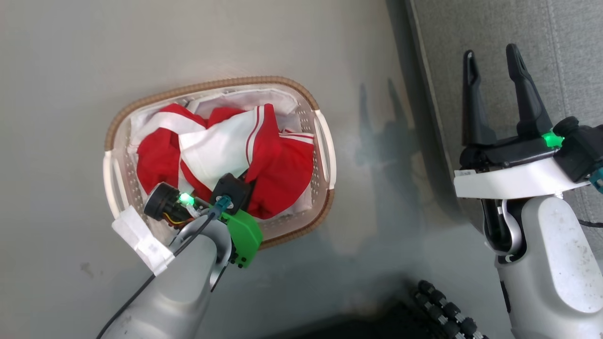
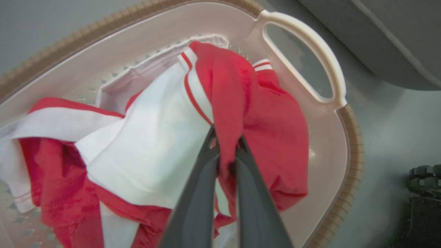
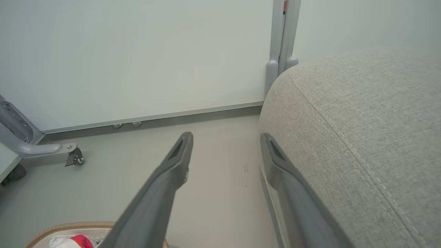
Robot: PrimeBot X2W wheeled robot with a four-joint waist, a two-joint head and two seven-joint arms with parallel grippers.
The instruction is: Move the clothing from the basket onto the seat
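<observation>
One strip of grey floor (image 1: 377,165) parted the seat (image 1: 443,28) from the basket (image 1: 207,86), where our left gripper (image 2: 226,136) pinched a red fold of the clothing (image 2: 275,131) heaped inside while our right gripper (image 1: 491,52) hung spread.

Soft cloth clothing (image 1: 282,165); smooth plastic basket (image 2: 206,20); woven-fabric seat (image 3: 361,120)

Soft, even, fairly bright light throughout. The smooth grey floor (image 1: 70,141) carries a pale sheen and faint twin shadows left of the right claw (image 1: 492,59), and it darkens near the robot's base. Both wrist views bow lines near their edges. The left claw (image 2: 225,136) looks soft close to the lens.
</observation>
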